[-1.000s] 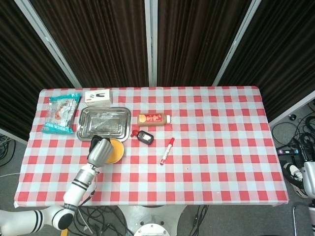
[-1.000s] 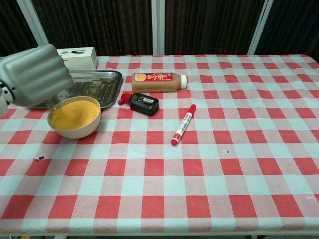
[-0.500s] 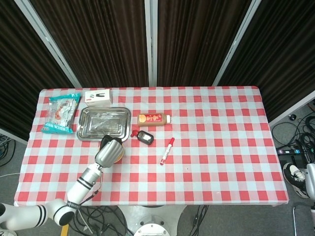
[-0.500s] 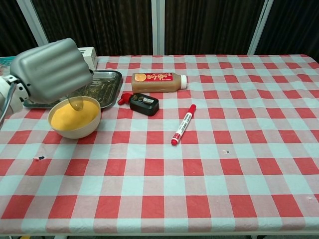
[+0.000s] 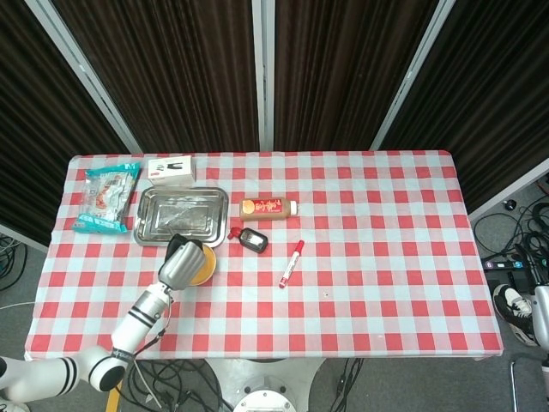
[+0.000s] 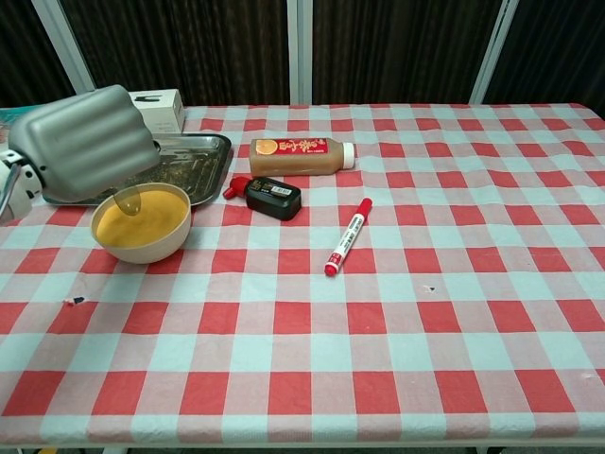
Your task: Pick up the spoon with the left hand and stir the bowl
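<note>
Your left hand (image 6: 83, 142) hangs over the bowl (image 6: 142, 223), fingers clasped on the spoon (image 6: 128, 200); its tip dips straight down into the yellow fill, near the bowl's far-left rim.

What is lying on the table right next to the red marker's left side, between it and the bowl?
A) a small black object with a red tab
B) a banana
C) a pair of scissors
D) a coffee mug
A: in the chest view a small black object with a red tab lies between the bowl and the red marker, just in front of the bottle.
</note>
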### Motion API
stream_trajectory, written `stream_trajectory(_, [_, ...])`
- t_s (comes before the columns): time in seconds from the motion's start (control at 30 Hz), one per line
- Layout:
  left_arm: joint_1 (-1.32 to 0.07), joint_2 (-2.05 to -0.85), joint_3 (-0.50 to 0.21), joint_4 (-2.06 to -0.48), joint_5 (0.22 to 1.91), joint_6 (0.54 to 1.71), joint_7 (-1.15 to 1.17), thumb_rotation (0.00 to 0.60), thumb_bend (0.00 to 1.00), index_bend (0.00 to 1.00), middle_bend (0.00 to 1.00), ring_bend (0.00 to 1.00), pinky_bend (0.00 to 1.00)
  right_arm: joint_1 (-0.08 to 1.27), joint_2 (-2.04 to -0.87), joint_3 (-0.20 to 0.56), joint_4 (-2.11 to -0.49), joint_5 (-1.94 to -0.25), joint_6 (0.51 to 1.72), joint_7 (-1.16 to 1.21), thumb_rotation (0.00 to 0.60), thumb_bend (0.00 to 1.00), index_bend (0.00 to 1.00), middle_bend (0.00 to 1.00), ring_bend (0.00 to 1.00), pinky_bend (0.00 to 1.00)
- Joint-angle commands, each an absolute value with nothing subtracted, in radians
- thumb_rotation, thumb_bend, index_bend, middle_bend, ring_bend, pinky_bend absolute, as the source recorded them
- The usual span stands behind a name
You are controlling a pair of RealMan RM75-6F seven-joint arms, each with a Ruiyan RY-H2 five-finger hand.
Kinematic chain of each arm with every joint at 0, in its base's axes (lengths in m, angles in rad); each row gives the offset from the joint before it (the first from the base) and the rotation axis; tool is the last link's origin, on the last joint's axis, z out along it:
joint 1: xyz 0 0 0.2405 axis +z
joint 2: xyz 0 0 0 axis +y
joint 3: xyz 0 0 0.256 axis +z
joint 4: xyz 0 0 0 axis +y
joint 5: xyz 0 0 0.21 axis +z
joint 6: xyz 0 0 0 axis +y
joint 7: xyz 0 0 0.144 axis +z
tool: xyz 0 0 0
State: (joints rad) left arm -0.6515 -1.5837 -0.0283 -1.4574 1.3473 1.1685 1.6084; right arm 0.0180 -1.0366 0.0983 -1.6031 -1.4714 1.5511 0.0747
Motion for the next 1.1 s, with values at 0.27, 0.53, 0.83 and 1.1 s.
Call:
stream_trajectory(0.27, [-0.668, -1.555, -0.019, -1.369, 1.553, 1.221, 1.159, 0.600, 0.43, 0.69, 0.98, 0.96, 1.00, 0.015, -1.036, 0.099, -1.604, -1.467, 1.551, 0.074, 0.600, 0.19, 0.06, 0.24, 0.02, 0.07])
stream_trajectory(0.53, [-0.657, -1.564, -0.018, -1.334, 1.548, 1.199, 1.006, 0.600, 0.42, 0.66, 0.98, 0.96, 1.00, 0.017, -1.037, 0.099, -1.600, -1.467, 1.546, 0.075, 0.600, 0.19, 0.06, 0.23, 0.02, 0.07])
stream_trajectory(0.83, [-0.648, -1.580, -0.028, -1.320, 1.502, 1.158, 1.010, 0.600, 0.42, 0.64, 0.97, 0.96, 1.00, 0.017, -1.036, 0.098, -1.608, -1.467, 1.545, 0.064, 0.600, 0.19, 0.06, 0.24, 0.02, 0.07])
stream_trajectory(1.1, [-0.646, -1.578, -0.058, -1.310, 1.472, 1.162, 1.007, 0.600, 0.42, 0.64, 0.96, 0.96, 1.00, 0.016, -1.037, 0.098, -1.612, -1.467, 1.546, 0.060, 0.600, 0.19, 0.06, 0.24, 0.02, 0.07])
